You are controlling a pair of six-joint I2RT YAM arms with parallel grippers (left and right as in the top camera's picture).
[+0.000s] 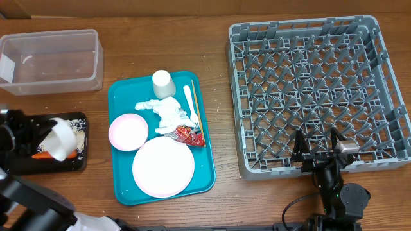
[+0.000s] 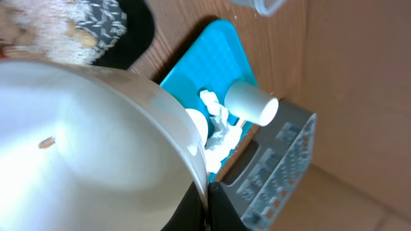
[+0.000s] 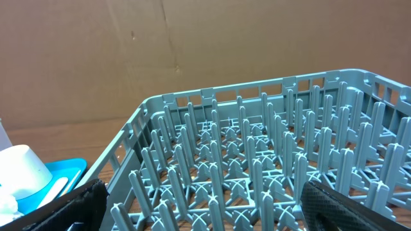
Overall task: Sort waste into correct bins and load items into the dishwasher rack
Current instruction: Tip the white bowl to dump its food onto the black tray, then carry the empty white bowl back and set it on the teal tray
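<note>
My left gripper [image 1: 45,138] is clamped on the rim of a white bowl [image 1: 62,142], which it holds tilted over the black tray [image 1: 26,168] at the left edge of the frame. From the left wrist the bowl's glossy inside fills the lower left of the picture, with a single crumb stuck to it. In that tray lie beige food scraps [image 1: 77,131] and one orange carrot [image 1: 43,155], which is partly hidden under the bowl. The clear tub [image 1: 51,61] sits in the upper left.

On the teal tray [image 1: 122,186] in the centre I count:
- one upturned white cup [image 1: 162,83]
- one small pink bowl [image 1: 128,131]
- one pale round plate [image 1: 163,165]
- one white fork [image 1: 190,102]
- one wooden chopstick [image 1: 196,112] just beside the fork
- one wad of crumpled tissue [image 1: 166,110]
- one red wrapper [image 1: 186,133] touching the plate's upper edge (its print is too small for me to read)

The grey dishwasher rack [image 1: 318,90] fills the right half, a square crate with a grid floor and rows of upright pegs. My right gripper [image 1: 316,146] hangs over the rack's lower edge with its jaws spread wide and nothing between them.
</note>
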